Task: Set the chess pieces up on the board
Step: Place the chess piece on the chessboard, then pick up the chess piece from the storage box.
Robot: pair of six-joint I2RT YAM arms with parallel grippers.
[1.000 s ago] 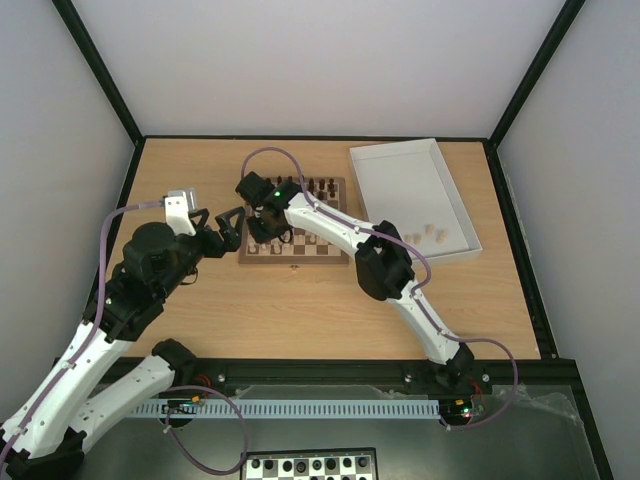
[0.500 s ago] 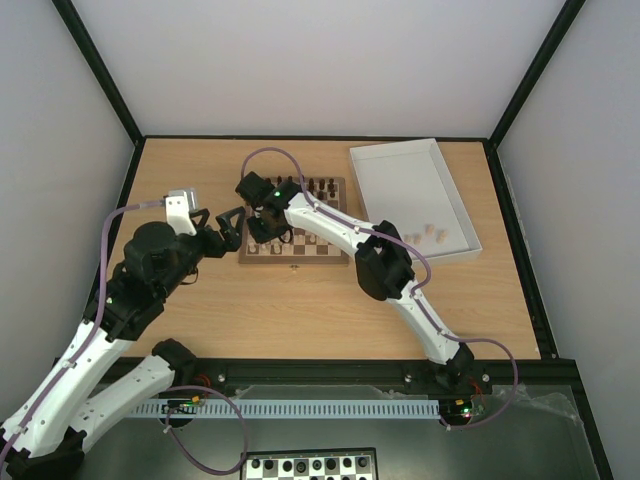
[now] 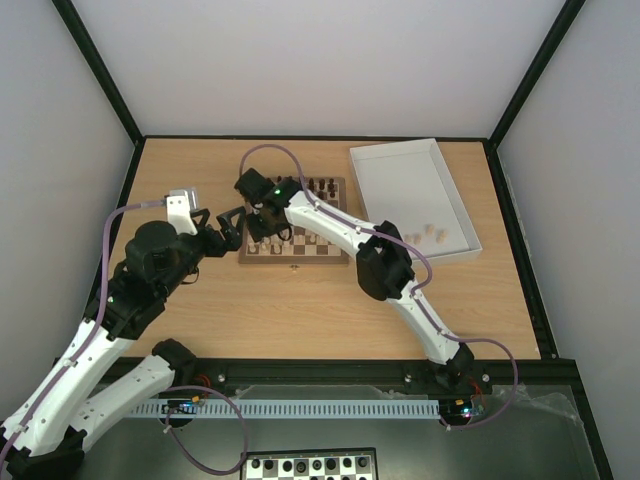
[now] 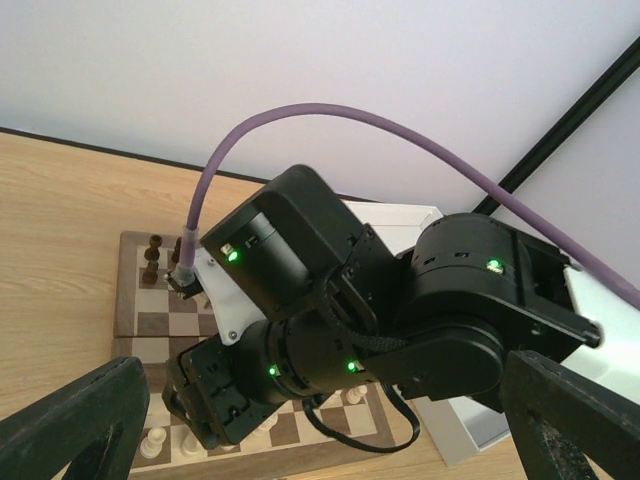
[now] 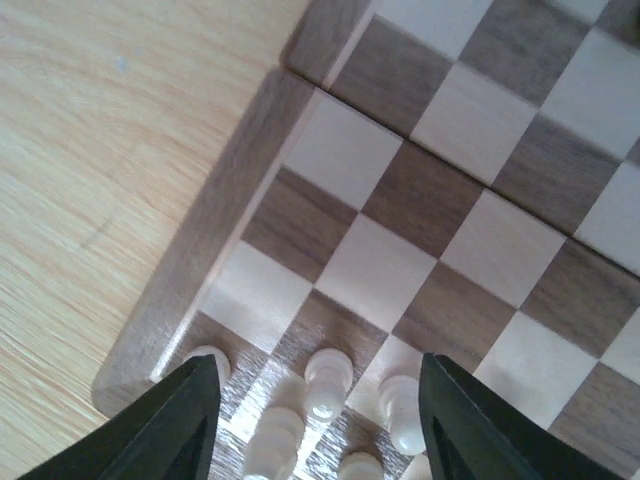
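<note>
My right jaws parted over the board (image 5: 420, 200) corner, pale chess pieces (image 5: 328, 385) standing below, left jaws wide open, empty

chess pieces (image 5: 325, 385) crowd board (image 5: 225, 225) corner, its middle free

One board (image 3: 310, 261), one tray (image 3: 400, 190), two arms (image 3: 92, 345).

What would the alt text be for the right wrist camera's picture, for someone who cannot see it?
A corner of the wooden chessboard seen from close above, with several pale chess pieces on its nearest squares between the robot's two dark fingers, the jaws standing apart. Bare wooden table fills the left side.
</note>
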